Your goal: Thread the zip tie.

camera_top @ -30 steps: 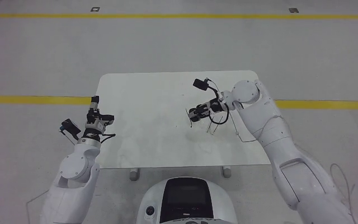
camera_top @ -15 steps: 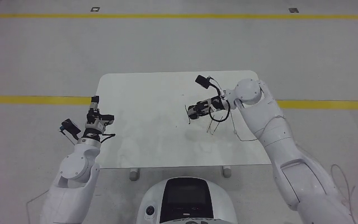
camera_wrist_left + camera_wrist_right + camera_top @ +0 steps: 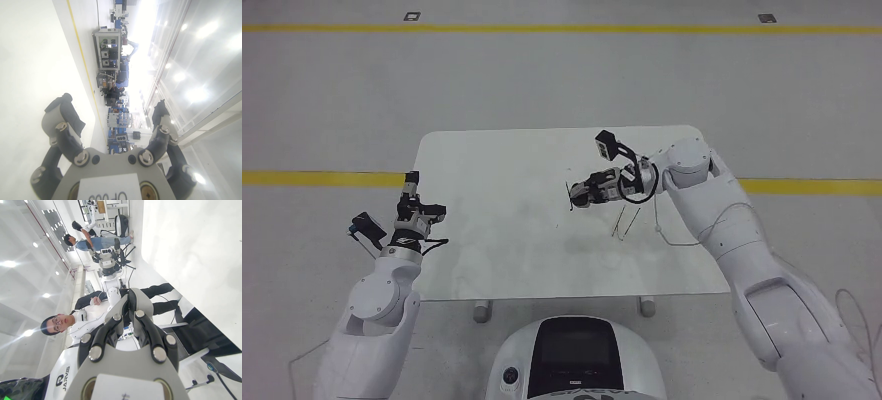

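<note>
A thin black zip tie (image 3: 570, 198) sticks out of my right gripper (image 3: 577, 195), which is shut on it above the right half of the white table (image 3: 502, 240). In the right wrist view the fingers (image 3: 132, 298) are pressed together, with a dark strip between them. My left gripper (image 3: 411, 182) stands at the table's left edge, pointing away from the robot. In the left wrist view it is open (image 3: 113, 100) with nothing between its fingers. The right wrist view also shows it farther off (image 3: 103, 246).
Two more thin dark ties (image 3: 620, 222) lie on the table just on the robot's side of the right gripper. The table's rounded front corner (image 3: 149, 262) shows in the right wrist view.
The right gripper has shifted slightly left and toward the far side with the zip tie, and its wrist has turned. The left arm has kept still.
</note>
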